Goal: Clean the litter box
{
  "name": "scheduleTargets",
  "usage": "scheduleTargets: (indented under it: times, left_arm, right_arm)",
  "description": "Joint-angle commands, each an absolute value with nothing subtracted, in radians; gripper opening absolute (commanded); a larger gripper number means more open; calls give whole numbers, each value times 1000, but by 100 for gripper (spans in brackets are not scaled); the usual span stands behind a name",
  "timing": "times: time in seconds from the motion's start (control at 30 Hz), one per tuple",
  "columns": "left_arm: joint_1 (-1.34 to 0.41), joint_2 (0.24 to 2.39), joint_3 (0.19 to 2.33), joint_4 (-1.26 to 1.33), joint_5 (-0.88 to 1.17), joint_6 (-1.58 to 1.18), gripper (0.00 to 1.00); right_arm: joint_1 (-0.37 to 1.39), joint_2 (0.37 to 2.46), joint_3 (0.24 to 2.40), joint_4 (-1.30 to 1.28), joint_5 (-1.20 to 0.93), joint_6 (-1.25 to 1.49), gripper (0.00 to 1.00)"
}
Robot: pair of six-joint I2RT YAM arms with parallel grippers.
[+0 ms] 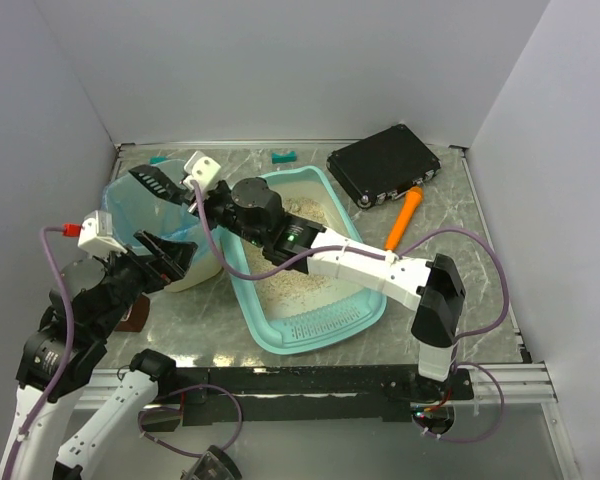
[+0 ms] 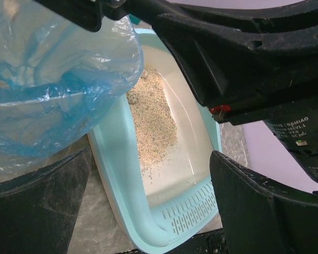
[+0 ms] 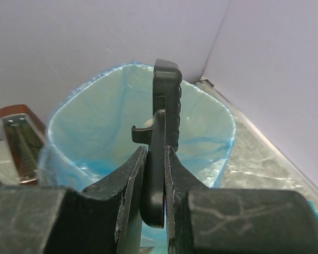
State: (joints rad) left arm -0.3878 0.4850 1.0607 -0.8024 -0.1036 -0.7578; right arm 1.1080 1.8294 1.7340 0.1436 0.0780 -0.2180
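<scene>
The teal litter box (image 1: 315, 335) lies mid-table, its cream inside holding beige litter (image 1: 295, 285); in the left wrist view its slotted lip (image 2: 201, 206) is nearest and the litter (image 2: 153, 121) lies farther in. My right arm reaches left across the box. My right gripper (image 1: 202, 200) (image 3: 156, 153) is shut on the handle of a black scoop (image 1: 155, 182) (image 3: 168, 100), held edge-up over the blue-bagged bin (image 1: 145, 215) (image 3: 95, 127). My left gripper (image 1: 165, 255) (image 2: 148, 211) stands open and empty beside the bin, high above the table, left of the box.
A black case (image 1: 385, 165) sits at the back right with an orange tool (image 1: 405, 218) in front of it. Small teal pieces (image 1: 284, 156) lie by the back wall. A brown object (image 1: 132, 318) (image 3: 18, 137) rests beside the bin. Walls enclose three sides.
</scene>
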Motion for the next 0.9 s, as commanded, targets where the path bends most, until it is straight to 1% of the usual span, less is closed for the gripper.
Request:
scheduleTargets:
  times: [0.0, 0.1, 0.2, 0.27, 0.37, 0.47, 0.53, 0.6, 0.63, 0.73, 0.83, 0.87]
  left_arm:
    - [-391, 465, 1072, -810, -127, -781, 97]
    - [-391, 465, 1066, -811, -127, -785, 97]
    - [-391, 468, 1057, -805, -111, -785, 97]
    - [-393, 474, 1049, -798, -100, -792, 97]
    - [-391, 494, 1032, -787, -110, -813, 97]
    - [-391, 558, 1035, -787, -95, -831, 97]
    - [-391, 613, 1031, -795, -97, -850, 97]
    - [-391, 664, 1023, -787, -118, -862, 97]
    - [-391, 684, 1028, -778, -117, -861, 97]
    - [-393, 762, 1035, -738, -63, -856, 97]
    - [-399, 801, 996, -674, -37, -867, 97]
    - [-402, 810, 986, -660, -34, -871, 97]
  right_arm:
    - [1106, 1766, 1778, 219, 100, -316, 0]
    - [1109, 1750, 1758, 242, 132, -324, 0]
    - [1108, 1700, 1730, 264, 161, -244, 0]
    - [1108, 1674, 1718, 241, 234, -126, 0]
    - [1103, 1600, 1692, 180, 273, 36, 0]
    - [1097, 1504, 1628, 157, 337, 178, 0]
    - [1094, 1425, 1585, 83, 432, 289, 0]
    - [1088, 1338, 1542, 29, 468, 343, 0]
    - [1083, 1306, 1485, 20, 483, 388, 0]
    - [1055, 1185, 1399, -75, 524, 477, 0]
    - [988, 1085, 1332, -211, 522, 573, 0]
    - [935, 1068, 1319, -251, 505, 606, 0]
